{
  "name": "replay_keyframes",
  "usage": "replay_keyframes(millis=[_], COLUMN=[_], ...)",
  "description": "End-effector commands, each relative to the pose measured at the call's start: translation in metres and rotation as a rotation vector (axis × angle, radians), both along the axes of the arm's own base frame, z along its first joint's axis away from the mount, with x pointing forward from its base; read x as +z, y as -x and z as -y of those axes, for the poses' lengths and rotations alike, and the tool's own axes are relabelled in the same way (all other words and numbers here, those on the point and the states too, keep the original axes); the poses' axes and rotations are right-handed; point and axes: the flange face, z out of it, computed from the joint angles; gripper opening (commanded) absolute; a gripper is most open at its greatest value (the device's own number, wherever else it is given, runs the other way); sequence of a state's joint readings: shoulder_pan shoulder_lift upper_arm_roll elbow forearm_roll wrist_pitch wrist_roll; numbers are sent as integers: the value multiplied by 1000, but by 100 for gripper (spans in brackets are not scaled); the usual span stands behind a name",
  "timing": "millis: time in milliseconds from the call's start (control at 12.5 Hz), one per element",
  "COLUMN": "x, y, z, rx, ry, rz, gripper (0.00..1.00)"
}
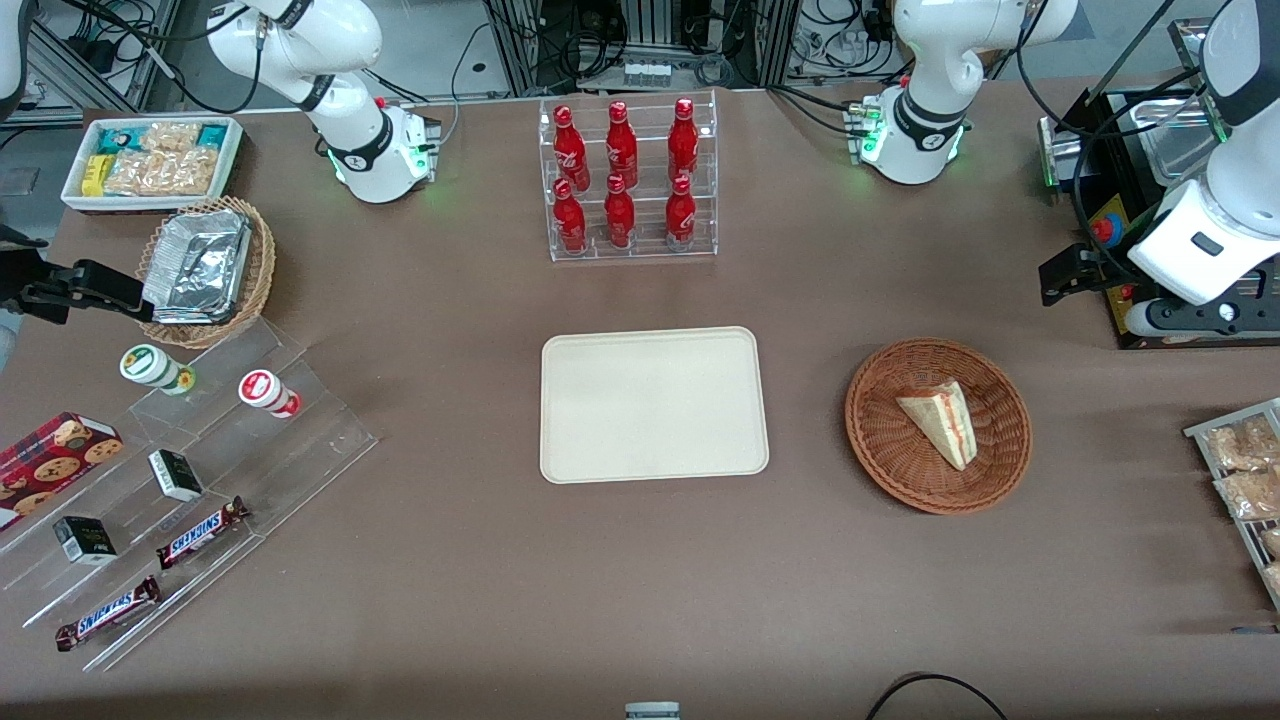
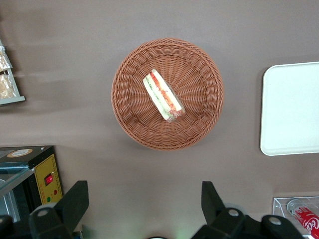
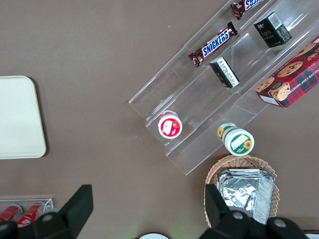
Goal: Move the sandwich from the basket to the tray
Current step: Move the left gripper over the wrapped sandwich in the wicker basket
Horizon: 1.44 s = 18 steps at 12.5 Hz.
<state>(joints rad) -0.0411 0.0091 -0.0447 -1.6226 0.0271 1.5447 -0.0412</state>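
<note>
Overhead, sandwich not yet reached

Open-fingered, the left gripper is held high above the wicker basket. The sandwich wedge lies inside — best approached with fingers aligned across its flat bread faces — before being carried to the tray.

Left arm raised high over working end of table; gripper pointing straight down, fingers spread wide, holding nothing.
</note>
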Motion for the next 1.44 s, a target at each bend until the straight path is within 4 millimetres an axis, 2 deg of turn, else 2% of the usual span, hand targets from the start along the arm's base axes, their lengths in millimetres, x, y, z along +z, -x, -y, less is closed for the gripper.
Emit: replay_keyframes(millis=[0,80,240,400,480,720,1120,1360], x=[6,3,-16,-48,-56,-98,-171,-203], y=[4,2,-2,-10,-10,-10,-4,1], z=[-1,0,1,3,4,4,6,8], rx=[-9,-8,-12,-16,-15,-13,-14,-11], ry=[18,38,34,33,38,39,40,43], rz=[-8,-16,-49,-99,-107,-104,-32,22], gripper=[100,100,100,100,100,100,100,100])
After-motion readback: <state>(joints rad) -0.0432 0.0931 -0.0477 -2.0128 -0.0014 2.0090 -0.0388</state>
